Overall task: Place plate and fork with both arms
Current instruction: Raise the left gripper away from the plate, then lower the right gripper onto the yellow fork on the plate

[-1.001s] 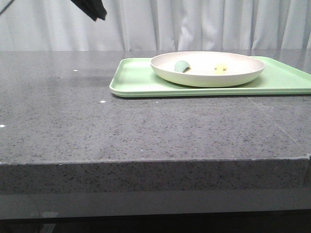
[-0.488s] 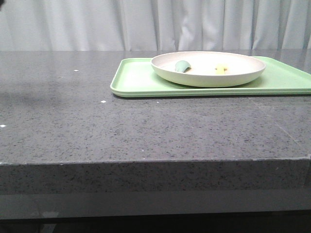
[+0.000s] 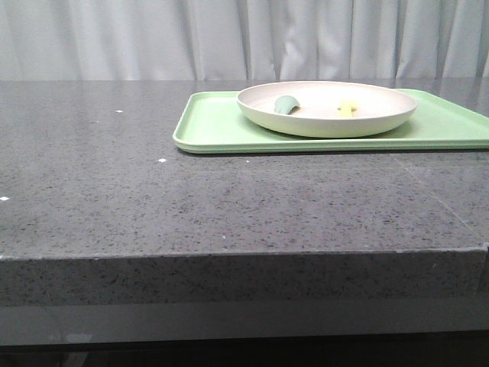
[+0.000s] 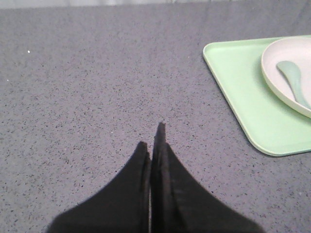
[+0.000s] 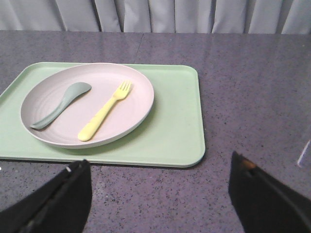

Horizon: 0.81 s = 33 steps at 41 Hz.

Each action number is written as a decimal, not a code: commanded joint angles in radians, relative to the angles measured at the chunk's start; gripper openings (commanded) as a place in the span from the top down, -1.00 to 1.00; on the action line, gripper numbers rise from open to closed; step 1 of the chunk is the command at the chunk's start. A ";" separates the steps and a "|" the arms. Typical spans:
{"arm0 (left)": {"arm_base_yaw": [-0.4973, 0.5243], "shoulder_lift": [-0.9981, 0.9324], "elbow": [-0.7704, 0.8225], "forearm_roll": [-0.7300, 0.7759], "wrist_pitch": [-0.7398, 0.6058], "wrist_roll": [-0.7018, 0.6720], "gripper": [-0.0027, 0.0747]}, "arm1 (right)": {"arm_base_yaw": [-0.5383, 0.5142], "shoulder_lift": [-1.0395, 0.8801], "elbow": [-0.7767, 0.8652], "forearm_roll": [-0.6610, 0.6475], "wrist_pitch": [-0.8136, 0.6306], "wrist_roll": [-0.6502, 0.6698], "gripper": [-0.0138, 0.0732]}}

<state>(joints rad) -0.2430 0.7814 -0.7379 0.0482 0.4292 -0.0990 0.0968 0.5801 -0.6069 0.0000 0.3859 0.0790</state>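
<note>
Round cream plate is placed on flat light-green tray. Pale-yellow plastic fork is laid inside plate, beside grey-green spoon. Left gripper fingers are pressed together, nothing held. Right gripper fingers are spread wide.

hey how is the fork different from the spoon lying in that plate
The fork is pale yellow with short tines; the spoon is grey-green with a smooth rounded bowl. The fork lies nearer the plate's middle, the spoon toward one side. Both lie flat in the plate, apart, angled much the same way.
</note>
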 commanded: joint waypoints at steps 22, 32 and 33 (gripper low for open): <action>-0.008 -0.496 0.298 -0.001 -0.158 -0.004 0.98 | 0.113 0.444 -0.268 0.031 -0.063 -0.005 -0.70; -0.008 -0.496 0.302 -0.001 -0.159 -0.004 0.98 | 0.194 0.818 -0.599 0.044 0.121 0.089 -0.70; -0.008 -0.496 0.303 -0.001 -0.159 -0.004 0.98 | 0.194 0.858 -0.637 0.044 0.138 0.098 -0.70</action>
<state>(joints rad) -0.2430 0.2777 -0.4103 0.0482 0.3545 -0.0990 0.2884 1.3650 -1.1238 0.0445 0.5183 0.1452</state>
